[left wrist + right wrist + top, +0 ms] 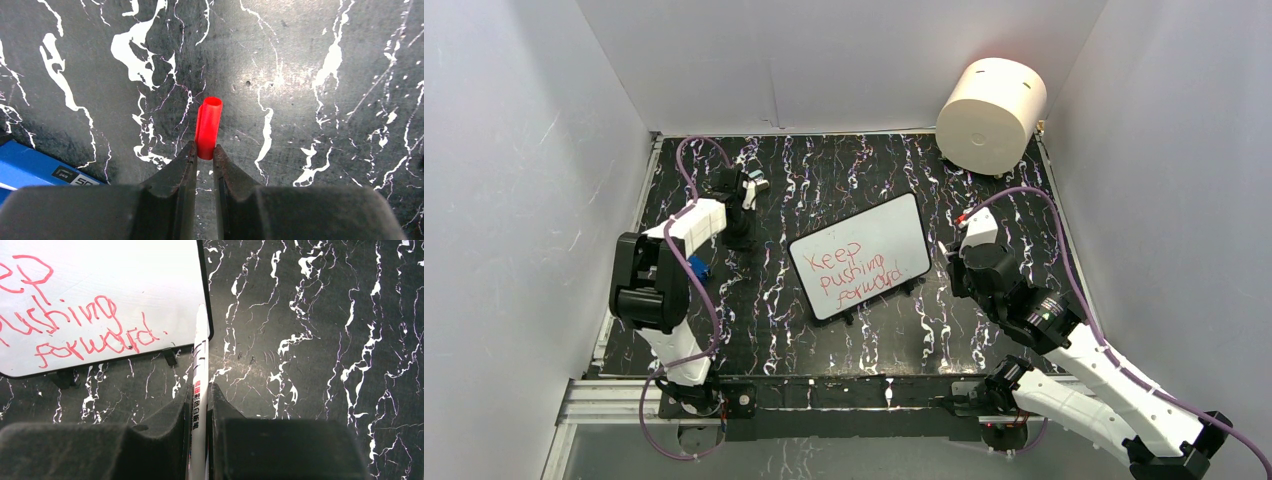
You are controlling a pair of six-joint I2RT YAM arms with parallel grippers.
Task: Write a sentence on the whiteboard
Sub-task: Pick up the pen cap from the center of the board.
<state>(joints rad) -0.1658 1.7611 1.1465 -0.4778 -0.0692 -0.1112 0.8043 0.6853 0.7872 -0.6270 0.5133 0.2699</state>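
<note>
The whiteboard [864, 255] stands propped up mid-table, slightly rotated. It bears the sentence [856, 270] "Keep pushing forward" in red, in three slanted lines. In the right wrist view the whiteboard [125, 270] fills the upper left, with part of the sentence [85, 327] showing. My right gripper [199, 390] is shut on a white marker [200, 365] whose far end reaches the board's right rim. In the top view it [957, 245] sits just right of the board. My left gripper [204, 149] is shut on a red marker cap [209, 125] above the table; in the top view it [746, 200] is left of the board.
A cream cylinder [991, 115] lies at the back right corner. A blue object [698, 267] lies under the left arm and also shows in the left wrist view [30, 167]. White walls enclose the black marbled table [824, 170] on three sides.
</note>
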